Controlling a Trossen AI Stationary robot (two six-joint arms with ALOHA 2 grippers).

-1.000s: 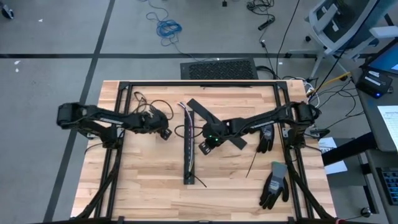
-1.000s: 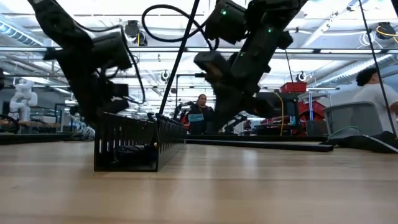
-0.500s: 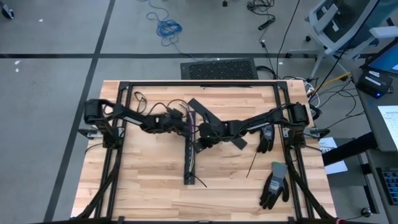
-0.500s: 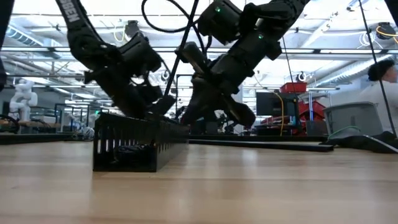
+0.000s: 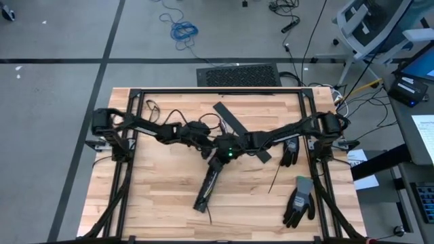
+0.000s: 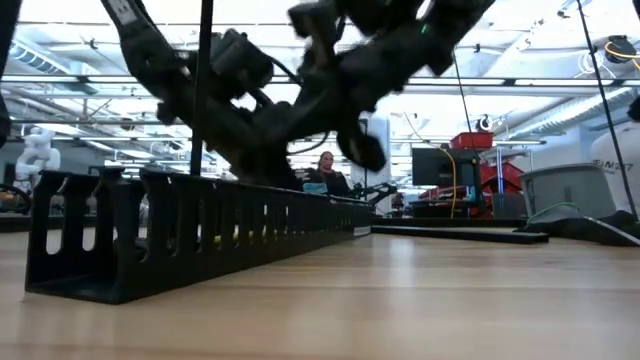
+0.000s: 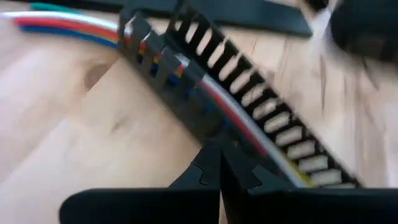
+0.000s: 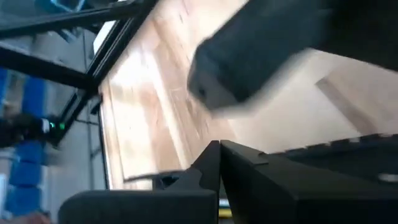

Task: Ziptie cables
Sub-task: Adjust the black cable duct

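A black slotted cable duct [image 5: 207,186] lies slantwise on the wooden table, its near end toward the front edge [image 6: 80,250]. The cables [image 7: 68,28], coloured wires, run along inside the duct [image 7: 249,99] and stick out past its far end. My left gripper [image 5: 209,144] is shut, with its tips [image 7: 219,155] right at the duct's side wall. My right gripper [image 5: 218,157] is shut too and hovers over the duct's far part, which both arms hide in the high view. My left gripper's shut fingertips [image 7: 211,163] stand against the outer side of the duct's slotted wall [image 7: 208,127], about midway along it, coming slanting down from the table's left. The duct stays flat on the table. Whether my right gripper touches the duct, I cannot tell.
A flat black strip [image 5: 241,132] lies behind the grippers. Two dark gloves [image 5: 290,150] [image 5: 298,200] and a thin black zip tie [image 5: 277,179] lie at the right. Black frame rails [image 5: 217,90] border the table. A person [image 6: 322,175] stands far behind it.
My left gripper has gone toward the table's right edge, up to the duct, and tipped forward. The duct has turned about on the table: its far end has swung right and its near end has slid toward the front left. My right gripper has risen a little.
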